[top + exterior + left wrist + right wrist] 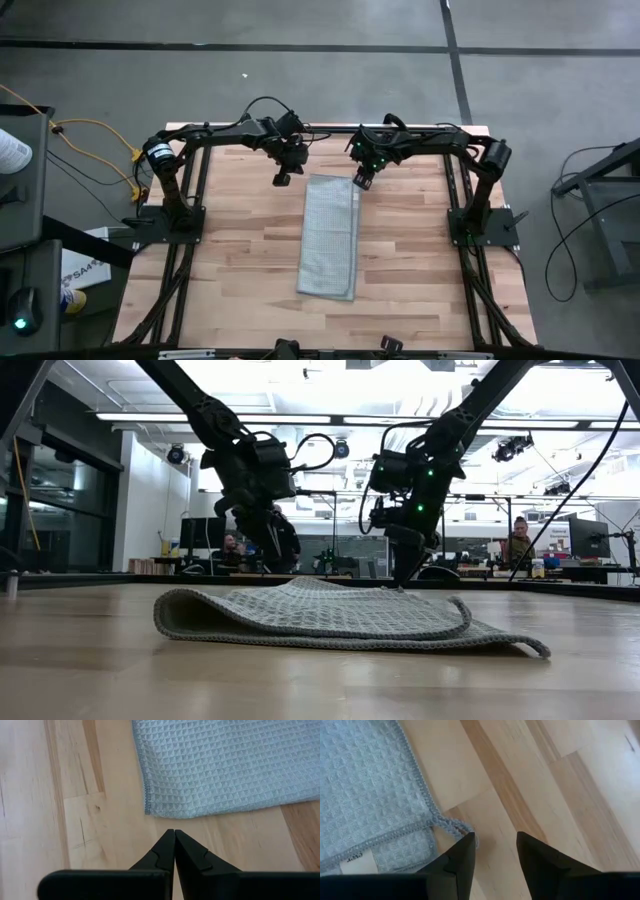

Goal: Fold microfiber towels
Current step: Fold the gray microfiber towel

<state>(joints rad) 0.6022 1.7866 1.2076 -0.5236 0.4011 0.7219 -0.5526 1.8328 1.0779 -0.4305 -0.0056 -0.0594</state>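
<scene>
The light grey-blue microfiber towel [330,235] lies on the wooden table as a long narrow strip, folded over in two layers, with the rounded fold [160,615] on its left side. My left gripper [174,832] is shut and hovers just beyond the towel's far left corner [148,810], with nothing between its fingers. My right gripper [495,837] is open at the towel's far right corner [462,826]. There both layers' edges and a small white label [357,865] show. My right gripper comes slanting down from the far side, and one fingertip [467,842] stands right beside the looped corner stitching [462,826]. I cannot tell whether it touches. The towel lies flat on the table, with nothing between the fingers.
Bare wooden tabletop [230,250] lies on both sides of the towel and toward the near edge. The arms' bases [165,215] [480,220] stand at the table's left and right sides. People and desks show in the room beyond the far edge [520,540].
</scene>
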